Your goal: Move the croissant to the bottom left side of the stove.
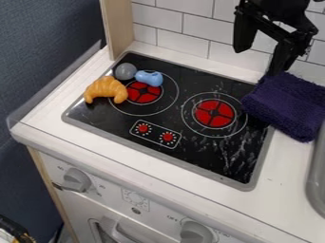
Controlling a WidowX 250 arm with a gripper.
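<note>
At the upper right of the camera view hangs my gripper [260, 52], open, its two fingers spread apart with nothing between them. One fingertip is close to the top of the purple cloth; whether they touch I cannot tell. The orange croissant [107, 89] lies far from it, near the left edge of the black stove [196, 151], left of the left red burner. Its right end reaches that burner's edge.
A grey ball [126, 71] and a blue toy [149, 78] lie just behind the croissant. The purple cloth [289, 105] covers the stove's right rear corner. A grey basin edge [315, 178] is at far right, and a wooden post [118, 28] stands behind the left corner.
</note>
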